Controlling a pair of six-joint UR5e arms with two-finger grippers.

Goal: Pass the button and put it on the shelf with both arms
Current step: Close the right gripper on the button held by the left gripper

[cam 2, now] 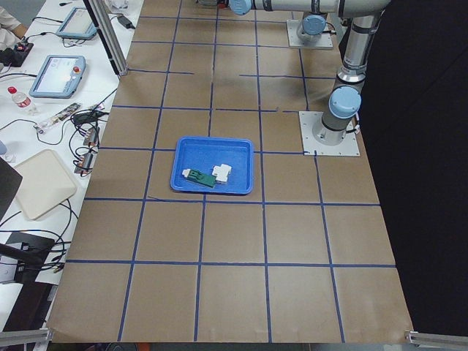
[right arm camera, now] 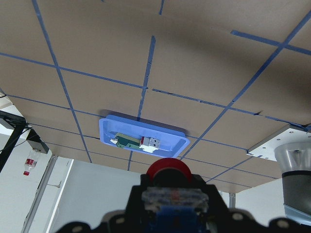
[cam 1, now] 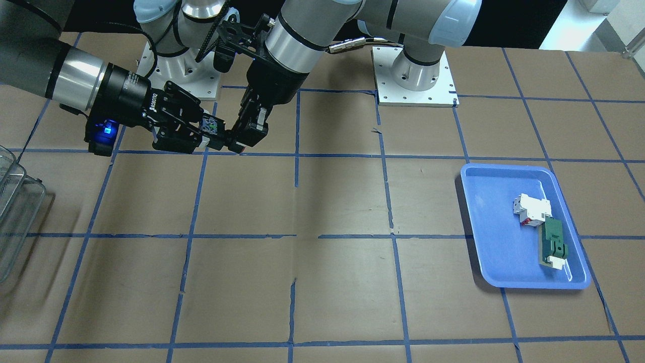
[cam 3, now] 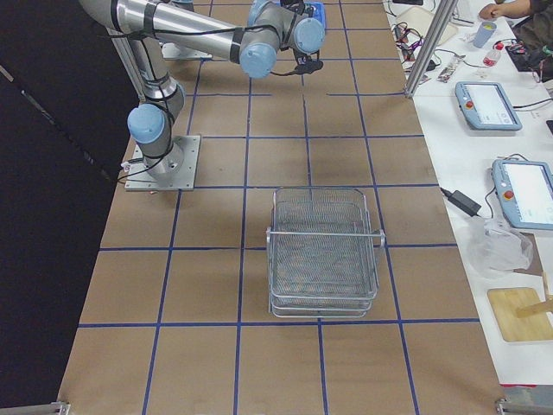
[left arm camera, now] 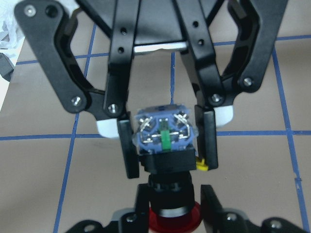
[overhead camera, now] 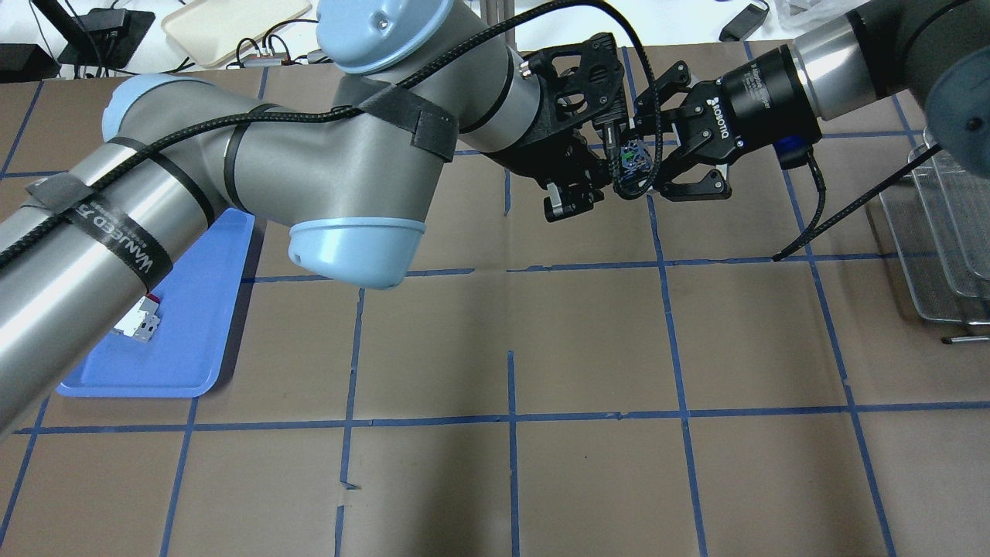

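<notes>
The button hangs above the table between both grippers, near the robot's base. In the left wrist view its blue-grey base block sits between the right gripper's two black fingers. Its black barrel and red cap lie between the left gripper's own fingers at the frame's bottom. My right gripper slants downward and is shut on the base block. My left gripper points down and is shut on the cap end. The red cap shows in the right wrist view. The wire shelf stands apart on the robot's right side.
A blue tray on the robot's left side holds a white block with red marks and a green-and-white part. The shelf's edge shows at the front view's left. Brown table with blue tape grid.
</notes>
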